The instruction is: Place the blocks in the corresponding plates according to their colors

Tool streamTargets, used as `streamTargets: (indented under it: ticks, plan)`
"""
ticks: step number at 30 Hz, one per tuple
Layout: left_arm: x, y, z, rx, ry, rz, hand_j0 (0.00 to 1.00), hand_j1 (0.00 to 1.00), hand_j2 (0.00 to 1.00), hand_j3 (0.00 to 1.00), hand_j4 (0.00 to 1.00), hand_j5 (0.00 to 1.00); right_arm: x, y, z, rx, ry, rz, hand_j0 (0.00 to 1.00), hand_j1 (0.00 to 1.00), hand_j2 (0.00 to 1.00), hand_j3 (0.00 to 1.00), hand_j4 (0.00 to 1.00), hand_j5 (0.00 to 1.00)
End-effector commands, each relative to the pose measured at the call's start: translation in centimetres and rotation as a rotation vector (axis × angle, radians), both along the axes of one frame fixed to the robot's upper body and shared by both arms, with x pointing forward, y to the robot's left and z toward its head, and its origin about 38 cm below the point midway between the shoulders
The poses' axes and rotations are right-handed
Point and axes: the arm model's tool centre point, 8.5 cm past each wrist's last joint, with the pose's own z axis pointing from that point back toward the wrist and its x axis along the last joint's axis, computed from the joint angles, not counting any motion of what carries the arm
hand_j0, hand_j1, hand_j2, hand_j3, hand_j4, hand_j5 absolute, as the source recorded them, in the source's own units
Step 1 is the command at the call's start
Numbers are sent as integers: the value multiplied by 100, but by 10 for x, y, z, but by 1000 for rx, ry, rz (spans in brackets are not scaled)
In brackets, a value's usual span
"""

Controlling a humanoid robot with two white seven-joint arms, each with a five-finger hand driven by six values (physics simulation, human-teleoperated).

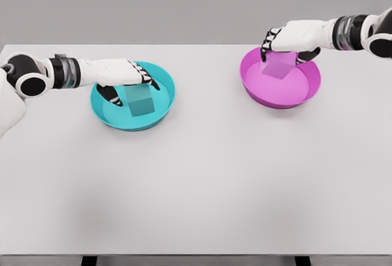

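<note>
A cyan block is inside the cyan plate at the left of the table. My left hand reaches over that plate from the left, with its thumb and fingers open around the block's upper part. At the back right, a magenta block hangs tilted over the magenta plate. My right hand comes in from the right and grips this block from above, fingers on its far-left side and thumb on its right.
The white table stretches wide in front of both plates. Its front edge runs along the bottom of the view, and a grey wall stands behind it.
</note>
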Motion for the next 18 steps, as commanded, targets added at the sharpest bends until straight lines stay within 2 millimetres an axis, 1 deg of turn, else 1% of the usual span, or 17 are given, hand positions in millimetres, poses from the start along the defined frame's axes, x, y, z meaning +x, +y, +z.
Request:
streamTargets:
  ticks: [1,2,3,4,5,6,8,9,11,12,13,14,15,16,17,18]
  plan:
    - [0,0,2,-9,-1,1,100,100,100,100,100,100,6,0,-9,-18,13,-22,48,48,48,48,48,48]
    - [0,-1,3,-9,-4,0,100,100,100,100,100,100,7,-2,-8,-21,11,-29,49,49,49,49,49,49]
    - [0,0,3,-10,-4,-1,100,100,100,100,100,100,8,-4,-9,-36,8,-35,57,57,57,57,57,57]
    - [0,-2,5,-11,-9,-6,100,100,100,100,100,100,9,-8,-11,-42,12,-47,62,62,62,62,62,62]
    - [-2,-4,9,-13,-18,-15,100,100,100,100,100,100,10,-9,-12,-47,13,-52,77,77,77,77,77,77]
    - [-5,-6,23,-74,-32,-30,100,100,100,100,100,100,9,-9,-12,-45,14,-50,100,100,100,100,100,100]
    - [-13,0,45,-166,-41,-42,100,100,100,100,100,100,10,-9,-11,-41,13,-51,100,100,100,100,100,100]
    - [-19,8,55,-176,-53,-49,100,100,100,100,100,100,9,-9,-11,-38,13,-50,100,100,100,100,100,100]
    - [-28,18,71,-233,-48,-59,100,100,100,100,100,100,9,-6,-10,-31,15,-46,100,100,100,100,100,100]
    - [-33,23,77,-266,-38,-62,100,100,100,100,100,100,10,-6,-9,-25,14,-46,100,100,100,100,100,100]
    - [-36,26,80,-281,-31,-64,100,100,100,100,100,100,10,-7,-3,-7,10,-50,100,100,100,100,100,100]
    - [-38,31,78,-299,-16,-55,100,100,100,100,100,100,11,-14,2,43,22,-66,100,100,100,100,100,100]
    - [-41,35,76,-335,8,-49,100,100,100,100,100,100,12,-28,5,108,45,-105,100,100,100,100,100,100]
    - [-43,39,74,-356,24,-42,100,100,100,100,100,100,14,-38,11,143,45,-129,100,100,100,100,100,100]
    - [-47,46,72,-404,55,-28,100,100,100,100,100,100,13,-57,24,217,37,-171,100,100,100,100,100,100]
    - [-53,57,75,-447,65,-13,100,100,100,100,100,100,10,-85,44,312,13,-221,100,100,100,100,100,100]
